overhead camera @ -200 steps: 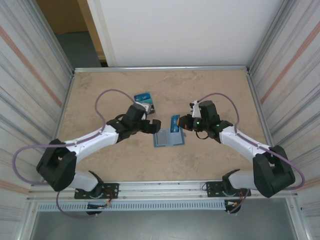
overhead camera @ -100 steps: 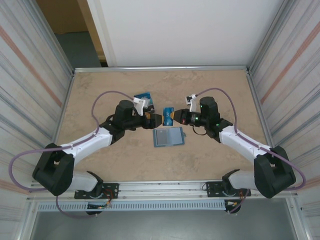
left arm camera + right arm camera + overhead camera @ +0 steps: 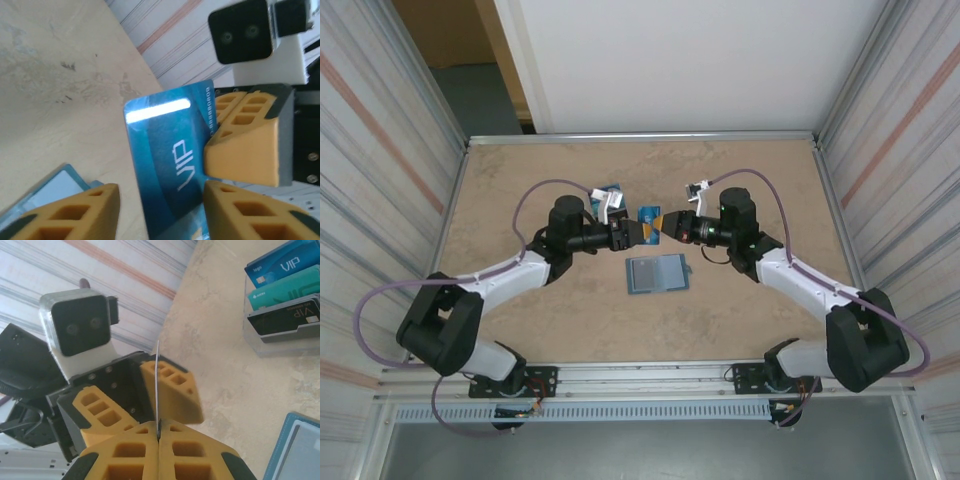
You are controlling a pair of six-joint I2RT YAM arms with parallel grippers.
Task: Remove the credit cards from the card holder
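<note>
My right gripper (image 3: 665, 225) (image 3: 159, 434) is shut on a blue VIP credit card (image 3: 648, 216) (image 3: 165, 150), held above the table and seen edge-on (image 3: 157, 382) in the right wrist view. My left gripper (image 3: 635, 232) (image 3: 160, 210) faces it nose to nose, open, and the card's free end reaches between its fingers (image 3: 75, 210) with a gap on one side only. The teal-blue card holder (image 3: 656, 273) (image 3: 300, 450) lies open and flat on the table below both grippers, pale pocket panels up. One corner of the card holder (image 3: 45, 192) shows in the left wrist view.
A clear tray (image 3: 280, 335) at the far left of the grippers holds a blue VIP card (image 3: 280, 262), a teal card (image 3: 287, 290) and a dark card (image 3: 285, 315); that tray (image 3: 610, 195) is partly behind the left arm. Striped walls close both sides.
The right gripper lifted the card away from the holder and carried it toward the left gripper. The left gripper swung round to meet it, and its open fingers now straddle the card.
</note>
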